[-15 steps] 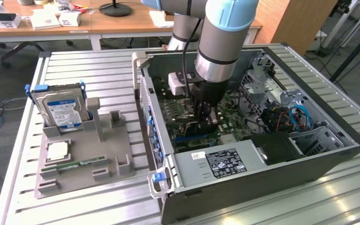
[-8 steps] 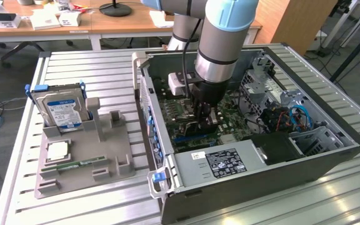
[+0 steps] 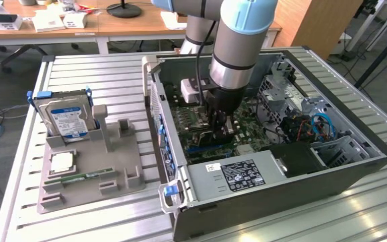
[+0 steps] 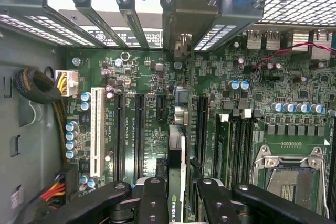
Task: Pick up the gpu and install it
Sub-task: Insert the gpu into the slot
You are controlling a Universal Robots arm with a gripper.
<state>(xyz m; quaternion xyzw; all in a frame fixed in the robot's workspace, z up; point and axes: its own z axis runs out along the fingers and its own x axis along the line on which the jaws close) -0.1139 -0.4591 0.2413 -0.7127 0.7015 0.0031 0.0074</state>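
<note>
The gpu (image 4: pixel 177 150) is seen edge-on in the wrist view as a thin card with a green logo near the fingers. Its metal bracket (image 4: pixel 184 22) reaches the rear slot openings of the case. My gripper (image 4: pixel 178 203) is shut on the card, one black finger (image 4: pixel 152 198) on each side. The card stands upright over the green motherboard (image 4: pixel 142 66), between the long black expansion slots (image 4: pixel 139 129); whether it is seated I cannot tell. In the exterior view the gripper (image 3: pixel 219 127) reaches down into the open computer case (image 3: pixel 180 166), and the card is hidden by it.
A grey holder (image 3: pixel 116 166) at the exterior view's left carries a silver hard drive (image 3: pixel 62 115), a CPU chip (image 3: pixel 62 162) and a green memory stick (image 3: pixel 79 178). Inside the case are the power supply (image 3: pixel 244 174), a CPU socket (image 4: pixel 291 177), a white slot (image 4: pixel 96 129) and cable bundles (image 4: pixel 37 85).
</note>
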